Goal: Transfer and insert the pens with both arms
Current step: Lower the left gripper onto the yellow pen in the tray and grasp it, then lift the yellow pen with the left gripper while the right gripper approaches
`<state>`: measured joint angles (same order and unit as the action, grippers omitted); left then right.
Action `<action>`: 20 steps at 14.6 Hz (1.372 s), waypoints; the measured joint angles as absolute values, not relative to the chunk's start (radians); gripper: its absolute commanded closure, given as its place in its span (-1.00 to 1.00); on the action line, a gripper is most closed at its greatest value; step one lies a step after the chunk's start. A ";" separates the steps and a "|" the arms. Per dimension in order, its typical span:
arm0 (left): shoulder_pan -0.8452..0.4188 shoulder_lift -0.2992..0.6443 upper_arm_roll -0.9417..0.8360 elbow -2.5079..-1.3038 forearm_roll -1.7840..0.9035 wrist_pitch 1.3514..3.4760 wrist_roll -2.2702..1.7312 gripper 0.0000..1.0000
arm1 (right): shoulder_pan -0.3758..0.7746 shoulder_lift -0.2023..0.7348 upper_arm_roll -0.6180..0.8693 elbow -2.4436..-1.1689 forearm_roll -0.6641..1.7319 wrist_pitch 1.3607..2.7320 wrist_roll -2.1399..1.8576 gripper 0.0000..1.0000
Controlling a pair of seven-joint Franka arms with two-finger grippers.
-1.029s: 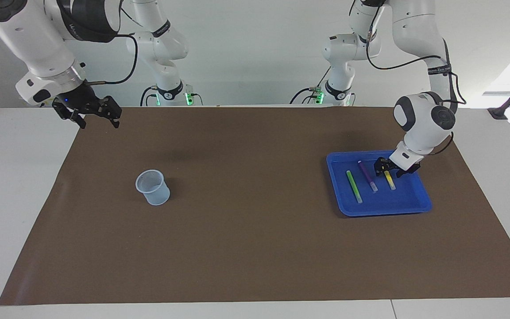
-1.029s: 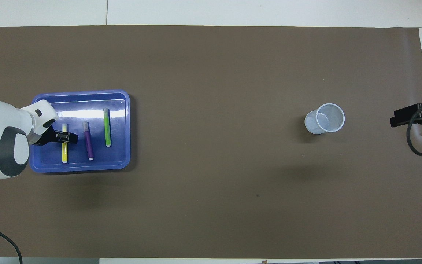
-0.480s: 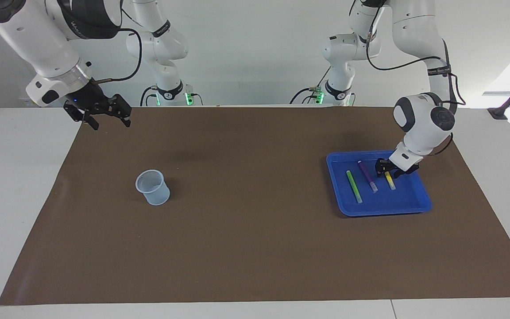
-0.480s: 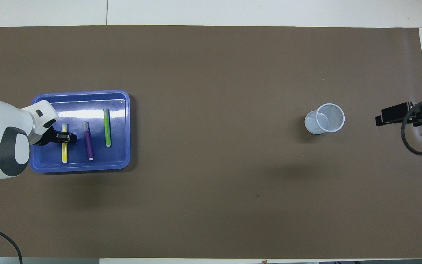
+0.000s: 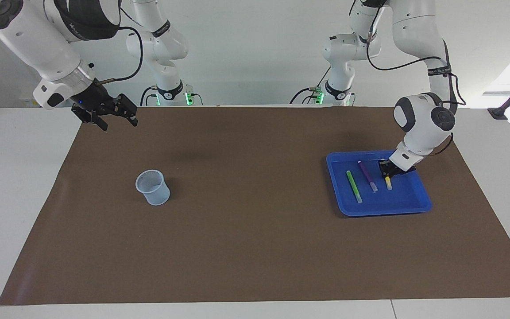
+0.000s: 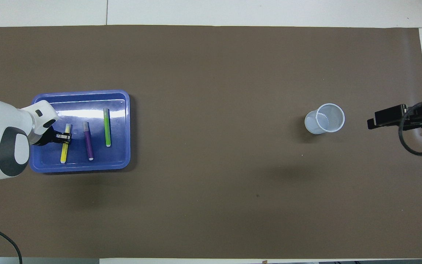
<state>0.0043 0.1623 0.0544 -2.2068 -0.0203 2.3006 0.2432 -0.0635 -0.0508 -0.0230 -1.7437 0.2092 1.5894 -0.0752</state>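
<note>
Step in hand: pick-up. My left gripper [image 5: 388, 172] is clamped on the slim yellow marker pen [image 6: 64, 146] lying in the shallow blue plastic tray [image 5: 419, 206]. Next: lift clear, carry toward my right gripper [image 5: 117, 120], which hangs wide over the mat's right end.

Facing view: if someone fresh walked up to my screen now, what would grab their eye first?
Probably the shallow blue plastic tray toward the left arm's end of the brown mat, where the left gripper is shut on the slim yellow marker pen, beside the purple marker pen and the green marker pen. Next, the small translucent plastic cup alone toward the right arm's end, with the open right gripper raised in the air.
</note>
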 measured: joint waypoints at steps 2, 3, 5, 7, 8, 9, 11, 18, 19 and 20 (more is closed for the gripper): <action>0.004 0.162 0.054 -2.207 -0.020 2.301 0.243 1.00 | -0.061 -0.056 -0.021 -1.755 0.229 1.589 -0.075 -1.00; 0.004 0.162 0.054 -2.207 -0.020 2.301 0.243 1.00 | -0.059 -0.058 -0.021 -1.758 0.250 1.590 -0.075 -1.00; 0.004 0.162 0.054 -2.206 -0.020 2.301 0.243 1.00 | -0.059 -0.060 -0.021 -1.759 0.291 1.590 -0.075 -1.00; 0.004 0.162 0.054 -2.201 -0.020 2.300 0.243 1.00 | -0.059 -0.066 -0.021 -1.778 0.350 1.596 -0.075 -1.00; 0.004 0.163 0.054 -2.195 -0.020 2.296 0.243 1.00 | -0.059 -0.073 -0.021 -1.798 0.385 1.612 -0.075 -1.00; 0.004 0.164 0.054 -2.181 -0.020 2.281 0.243 1.00 | -0.059 -0.083 -0.021 -1.822 0.414 1.632 -0.075 -1.00; 0.004 0.165 0.053 -2.140 -0.020 2.228 0.243 1.00 | -0.056 -0.103 -0.020 -1.869 0.462 1.654 -0.075 -1.00; -0.009 0.164 0.009 -1.911 -0.022 1.888 0.135 1.00 | -0.037 -0.166 -0.019 -1.997 0.669 1.693 -0.102 -1.00; -0.009 0.163 -0.014 -1.873 -0.023 1.827 0.074 1.00 | -0.034 -0.171 -0.019 -2.007 0.678 1.708 -0.119 -1.00; -0.010 0.163 -0.040 -1.837 -0.027 1.764 -0.004 1.00 | -0.026 -0.175 -0.019 -2.016 0.690 1.711 -0.128 -1.00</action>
<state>-0.0099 0.1625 -0.0402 -1.8370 -0.0274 1.7635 -0.0044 -0.0260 -0.1753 -0.0188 -2.0158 0.6896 1.7115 -0.1276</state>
